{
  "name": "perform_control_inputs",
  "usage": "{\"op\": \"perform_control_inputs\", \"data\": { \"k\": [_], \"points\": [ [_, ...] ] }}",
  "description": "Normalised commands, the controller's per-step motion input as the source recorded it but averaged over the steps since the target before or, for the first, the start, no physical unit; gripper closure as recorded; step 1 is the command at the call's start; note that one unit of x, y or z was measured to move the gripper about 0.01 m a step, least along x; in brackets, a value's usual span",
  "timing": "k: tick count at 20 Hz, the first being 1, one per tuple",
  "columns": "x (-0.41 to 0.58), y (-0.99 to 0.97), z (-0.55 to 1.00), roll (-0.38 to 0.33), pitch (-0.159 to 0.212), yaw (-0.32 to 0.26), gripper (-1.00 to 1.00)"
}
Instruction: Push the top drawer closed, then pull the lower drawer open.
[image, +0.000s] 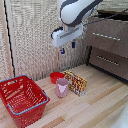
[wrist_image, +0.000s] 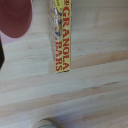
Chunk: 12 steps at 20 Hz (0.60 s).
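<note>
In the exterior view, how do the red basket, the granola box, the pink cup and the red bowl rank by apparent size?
Largest to smallest:
1. Red plastic basket, though it sits nearest the camera.
2. Yellow granola bar box.
3. Pink translucent cup.
4. Red bowl, partly hidden behind the cup, so unsure.

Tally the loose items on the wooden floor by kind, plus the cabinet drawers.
Baskets: 1, the red basket
Bowls: 1, the red bowl
Cups: 1, the pink cup
Boxes: 1, the granola bars box
Drawers: 2, the top drawer and the lower drawer
Total: 6
</note>
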Motion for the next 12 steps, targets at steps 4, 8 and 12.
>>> {"op": "perform_control_inputs", "data": {
  "k": [4, 8, 12],
  "points": [
    [-0.001, -0.07, 0.00, -0.375, 0.000, 0.119, -1.00],
    [0.000, -0.07, 0.00, -0.375, 0.000, 0.121, -1.00],
    [0.000, -0.06, 0.01, -0.374, -0.001, 0.121, -1.00]
  ]
}}
